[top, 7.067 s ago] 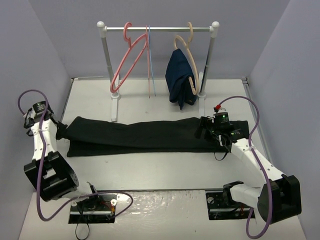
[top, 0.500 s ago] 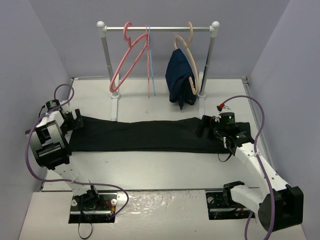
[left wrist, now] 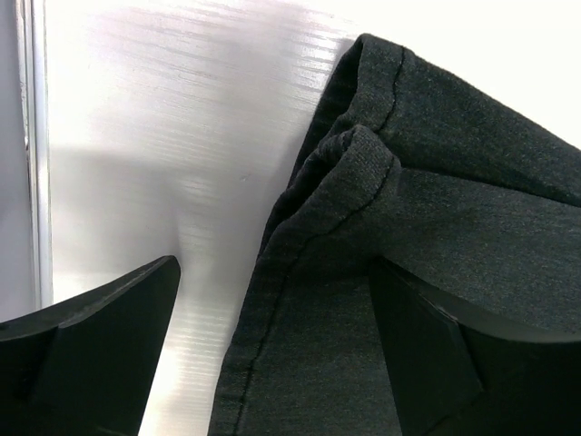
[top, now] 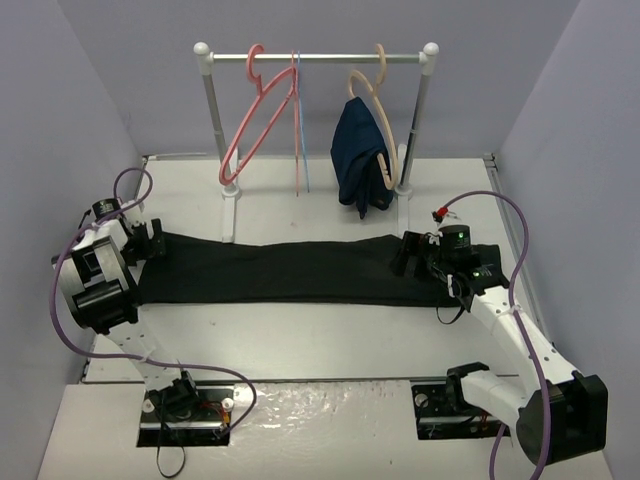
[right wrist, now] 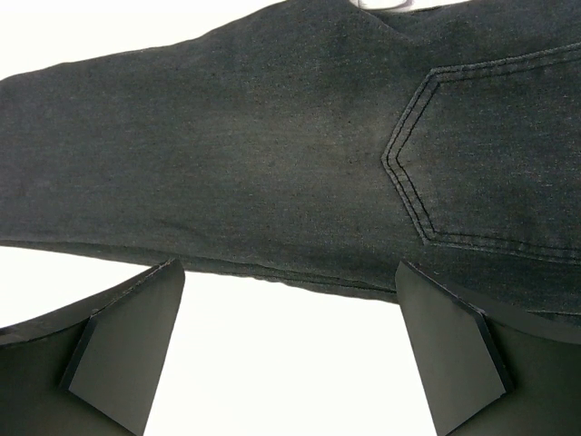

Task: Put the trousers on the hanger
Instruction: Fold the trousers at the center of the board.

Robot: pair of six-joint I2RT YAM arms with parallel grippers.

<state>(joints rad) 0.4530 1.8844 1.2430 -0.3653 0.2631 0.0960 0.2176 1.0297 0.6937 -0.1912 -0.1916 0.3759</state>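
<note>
We line up to grab the trousers (top: 280, 272).
They lie flat on the worktop (top: 300, 330), the hanger (top: 255, 120) up on the rail (top: 330, 57). Our left end effector (top: 150, 240) and right end effector (top: 407, 257) sit spread over each end, to lift evenly.

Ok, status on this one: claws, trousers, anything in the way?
Both open: left claw at hem end, right claw over pocket end. Ungripped, the trousers lie flat on the table. Pink hanger on the rail; nothing blocking.

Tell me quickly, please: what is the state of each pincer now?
Left pincer: open, holding nothing, over the hem of the trousers.
Right pincer: open, holding nothing, above the trousers.
</note>
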